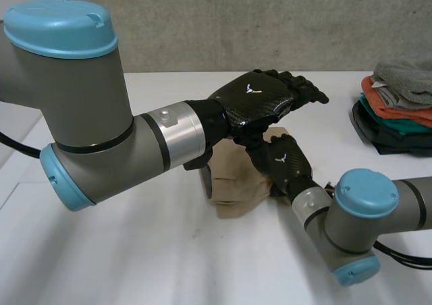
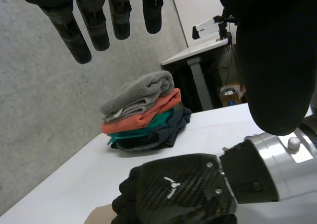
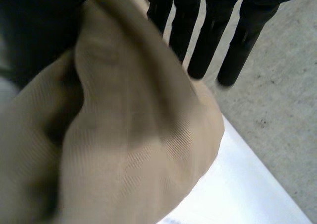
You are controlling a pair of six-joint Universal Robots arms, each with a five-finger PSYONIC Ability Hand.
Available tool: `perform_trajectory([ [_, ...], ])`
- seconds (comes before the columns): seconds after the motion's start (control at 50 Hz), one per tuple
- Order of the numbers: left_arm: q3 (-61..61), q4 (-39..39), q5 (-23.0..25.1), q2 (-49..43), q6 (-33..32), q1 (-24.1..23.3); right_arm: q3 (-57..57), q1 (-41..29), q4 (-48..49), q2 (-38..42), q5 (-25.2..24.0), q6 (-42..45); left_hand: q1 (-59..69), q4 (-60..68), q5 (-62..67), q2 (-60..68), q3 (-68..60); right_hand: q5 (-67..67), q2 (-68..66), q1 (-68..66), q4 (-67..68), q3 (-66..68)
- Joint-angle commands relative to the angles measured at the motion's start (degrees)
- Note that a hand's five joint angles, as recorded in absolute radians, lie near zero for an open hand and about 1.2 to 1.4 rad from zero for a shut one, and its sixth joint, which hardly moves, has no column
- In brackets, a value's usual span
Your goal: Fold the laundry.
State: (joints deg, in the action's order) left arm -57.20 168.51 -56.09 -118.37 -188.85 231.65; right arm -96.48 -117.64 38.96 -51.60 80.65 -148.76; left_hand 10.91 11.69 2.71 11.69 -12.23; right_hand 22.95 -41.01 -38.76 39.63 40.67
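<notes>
Now | left robot hand (image 1: 255, 100) hovering, fingers straight | right robot hand (image 1: 287, 158) straight-fingered on tan cloth (image 1: 237, 193)

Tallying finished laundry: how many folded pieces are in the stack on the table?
4: a grey towel on top, an orange piece under it, a teal piece next, a dark piece at the bottom. Others may be hidden between.

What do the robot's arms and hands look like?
The left arm and right arm are fat grey tubes with light-blue round caps and silver wrists. The left hand and right hand are black, each with a glossy woven-look back and a tiny white mark.
</notes>
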Motion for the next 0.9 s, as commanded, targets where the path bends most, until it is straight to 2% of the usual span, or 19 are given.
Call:
perform_trajectory([
  [0.02,-0.1,0.0,0.0,0.4,0.0,0.2,5.6,0.2,-0.4,1.9,-0.3,0.0,-0.5,-1.3,-2.3,-1.3,1.8,47.0,-39.0,-41.2,40.4,39.3],
  [0.18,-0.1,0.0,-0.4,1.1,0.1,1.2,12.4,0.8,-0.7,-0.2,0.1,-0.8,-0.5,-1.3,-2.3,-1.3,1.8,47.0,-39.0,-41.2,40.4,39.3],
  [0.32,0.0,0.8,-1.1,3.8,0.1,2.4,20.8,4.9,-2.1,-2.1,0.7,-2.8,-0.5,-1.3,-2.3,-1.3,1.8,47.0,-39.0,-41.2,40.4,39.3],
  [0.4,-0.1,2.4,-1.6,5.6,0.5,3.3,27.3,9.5,-3.6,-4.2,0.6,-4.3,-0.5,-1.3,-2.3,-1.3,1.8,47.0,-39.0,-41.2,40.4,39.3],
  [0.52,-0.2,2.9,-2.4,7.3,0.6,3.7,35.9,18.9,-3.3,-5.9,-1.5,-11.5,-0.5,-1.3,-2.3,-1.3,1.8,47.0,-39.0,-41.2,40.4,39.3],
  [0.56,-0.3,2.9,-2.4,7.4,0.6,3.7,37.7,22.1,-3.3,-6.1,-2.9,-13.6,-0.5,-1.3,-2.3,-1.3,1.8,47.0,-39.0,-41.2,40.4,39.3],
  [0.64,-1.5,2.9,-2.3,7.8,0.6,3.7,41.6,32.2,-3.5,-4.7,-8.7,-19.2,-0.5,-1.3,-2.3,-1.3,1.8,47.0,-39.0,-41.2,40.4,39.3],
  [0.7,-2.3,2.9,-2.3,8.0,0.6,3.6,42.9,36.0,-3.5,-2.5,-11.7,-21.2,-0.5,-1.3,-2.3,-1.3,1.8,47.0,-39.0,-41.2,40.4,39.3],
  [0.78,-3.3,3.0,-2.2,8.2,0.5,3.5,45.1,43.2,-4.1,3.0,-19.4,-25.6,-0.5,-1.3,-2.3,-1.3,1.8,47.0,-39.0,-41.2,40.4,39.3],
  [0.9,-3.8,3.2,-2.2,8.1,0.6,3.4,45.8,48.6,-4.5,12.4,-30.4,-29.8,-0.5,-1.3,-2.3,-1.3,1.8,47.0,-39.0,-41.2,40.4,39.3],
])
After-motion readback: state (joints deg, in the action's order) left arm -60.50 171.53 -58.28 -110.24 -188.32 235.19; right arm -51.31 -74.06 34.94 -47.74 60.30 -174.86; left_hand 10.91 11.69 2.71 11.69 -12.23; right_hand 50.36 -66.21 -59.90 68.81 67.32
